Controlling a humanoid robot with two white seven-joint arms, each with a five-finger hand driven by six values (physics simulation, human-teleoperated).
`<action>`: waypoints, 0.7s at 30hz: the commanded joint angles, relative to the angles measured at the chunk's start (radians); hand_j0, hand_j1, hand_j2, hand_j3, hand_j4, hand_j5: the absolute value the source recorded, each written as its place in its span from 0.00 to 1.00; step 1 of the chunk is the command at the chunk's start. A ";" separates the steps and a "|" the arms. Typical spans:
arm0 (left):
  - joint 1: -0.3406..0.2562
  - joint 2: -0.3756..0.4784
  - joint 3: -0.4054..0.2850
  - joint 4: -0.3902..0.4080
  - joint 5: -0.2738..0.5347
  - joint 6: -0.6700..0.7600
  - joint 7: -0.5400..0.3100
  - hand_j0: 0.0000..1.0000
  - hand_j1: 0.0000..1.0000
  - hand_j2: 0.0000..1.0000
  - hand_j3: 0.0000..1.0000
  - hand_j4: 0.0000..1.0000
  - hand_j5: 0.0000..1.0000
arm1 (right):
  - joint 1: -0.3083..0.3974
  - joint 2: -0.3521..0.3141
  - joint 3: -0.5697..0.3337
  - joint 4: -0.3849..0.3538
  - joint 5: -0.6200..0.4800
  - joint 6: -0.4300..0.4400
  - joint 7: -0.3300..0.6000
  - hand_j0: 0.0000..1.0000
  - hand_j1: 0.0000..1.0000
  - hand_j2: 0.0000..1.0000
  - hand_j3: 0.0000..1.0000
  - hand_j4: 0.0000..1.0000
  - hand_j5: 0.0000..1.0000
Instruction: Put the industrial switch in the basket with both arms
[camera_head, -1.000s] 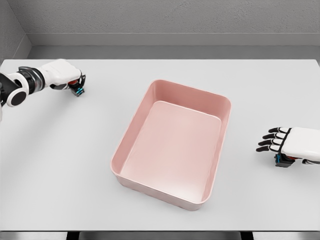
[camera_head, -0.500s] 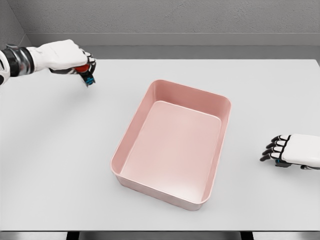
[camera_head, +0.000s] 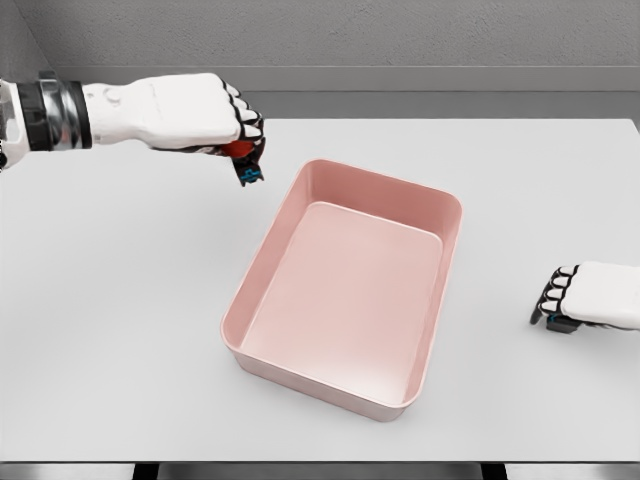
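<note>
I have the left hand (camera_head: 190, 112) raised over the tabletop (camera_head: 110, 300) near its far-left part, with its fingers (camera_head: 245, 122) curled tight around the industrial switch (camera_head: 243, 160). Only a red bit and a dark body with a blue tip show under the knuckles; the rest is hidden by the hand. It hangs just short of the basket (camera_head: 440, 205), close to the basket's far-left corner but not yet over the opening.

The right hand (camera_head: 592, 296) sits low at the right edge of the tabletop, well apart from the basket. Its fingers are curled, and something dark shows beneath them; I cannot tell whether it holds that or merely rests on it.

My worries from here: letting go now would, I judge, drop the switch on the tabletop outside the pink wall, or onto the rim, where it could bounce away. The grip covers mostly the upper part of the switch, so a quick swing could let it pivot or slip out. Coming in too low could knock the wall and shove the basket sideways, since nothing pins it. The right arm is also too far off to steady anything.

The basket itself is a pink rectangular tub, set askew near the middle of the tabletop, and I see nothing inside it.
</note>
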 joint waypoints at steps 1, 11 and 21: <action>0.000 0.001 -0.001 -0.092 0.031 0.003 -0.002 0.35 0.35 0.35 0.35 0.35 0.35 | 0.000 0.000 -0.004 0.000 -0.001 0.001 0.001 0.65 0.65 0.65 0.65 0.65 0.65; 0.012 -0.005 -0.127 -0.159 0.082 0.003 0.000 0.35 0.35 0.35 0.35 0.35 0.35 | 0.000 0.006 -0.018 0.000 0.006 0.001 -0.001 0.54 0.54 0.54 0.54 0.54 0.54; 0.069 -0.018 -0.196 -0.169 0.082 0.003 0.001 0.37 0.37 0.37 0.37 0.37 0.37 | -0.005 0.006 -0.093 0.000 -0.003 0.001 -0.005 0.54 0.54 0.54 0.54 0.54 0.54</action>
